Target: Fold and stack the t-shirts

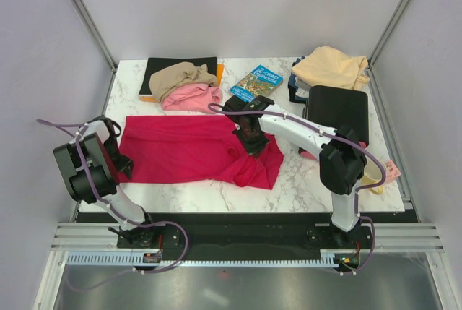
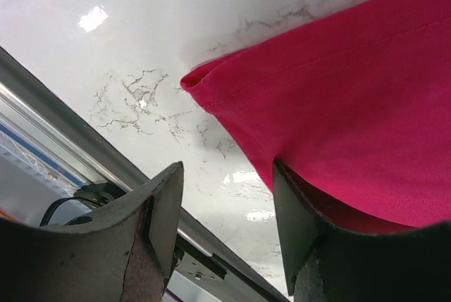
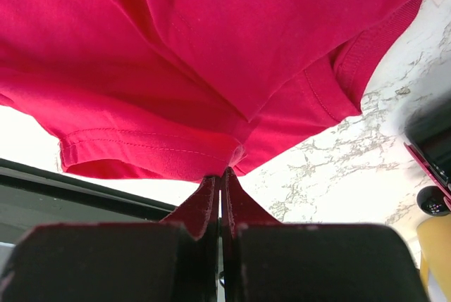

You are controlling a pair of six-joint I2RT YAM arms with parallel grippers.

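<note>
pinching the crimson t-shirt (image 1: 180,152), right jaws closed; left jaws apart.

Four soft short-sleeved cloth t-shirts lie on one white marble table (image 1: 303,180) — one crimson red t-shirt (image 1: 188,152), one pink t-shirt (image 1: 192,97), one tan-brown t-shirt (image 1: 179,76) and one pale peach-cream t-shirt (image 1: 330,68). There is one blue illustrated book (image 1: 256,82). Flat black things number two — one orange-edged black mat (image 1: 184,61) and one black rectangular pad (image 1: 338,108). The white-and-black robot arms count two: left arm (image 1: 86,169), right arm (image 1: 303,133).
</note>
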